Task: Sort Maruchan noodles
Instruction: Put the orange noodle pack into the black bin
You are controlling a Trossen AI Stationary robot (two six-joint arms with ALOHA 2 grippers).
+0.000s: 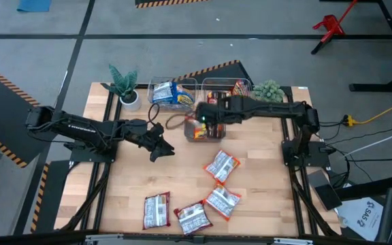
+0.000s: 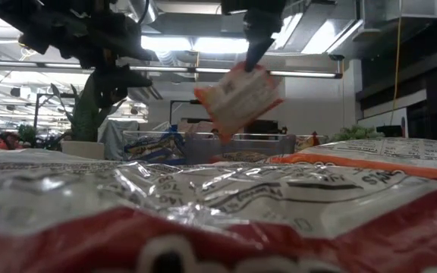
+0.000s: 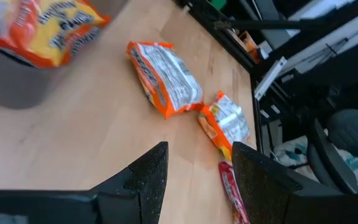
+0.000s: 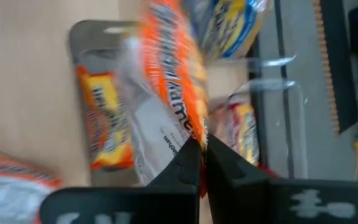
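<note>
My right gripper (image 1: pixel 206 117) is shut on an orange-white noodle packet (image 2: pixel 237 98), held above the dark grey tray (image 1: pixel 213 135) at the table's far middle. In that tray lies an orange-yellow packet (image 4: pixel 104 121). Several more packets lie flat on the wood nearer the front: two orange-white (image 1: pixel 221 165) (image 1: pixel 221 201) and two red-white (image 1: pixel 192 218) (image 1: pixel 157 209). My left gripper (image 1: pixel 160 146) hovers open left of centre with nothing between its fingers (image 3: pixel 151 177). It faces the orange-white packets (image 3: pixel 166 78). My right gripper pinches the packet's upper edge (image 4: pixel 188 134) between its two fingers (image 2: pixel 256 49). They come from above, slanting down. The packet hangs tilted below them, lifted clear, over the dark grey tray.
Two clear bins stand at the far edge, one with blue packets (image 1: pixel 172 92) and one with red packets (image 1: pixel 231 87). A potted plant flanks each, left (image 1: pixel 123 85) and right (image 1: pixel 267 90). Packets lie close before the low camera (image 2: pixel 203 205). Bare wood lies at the left front (image 1: pixel 124 184).
</note>
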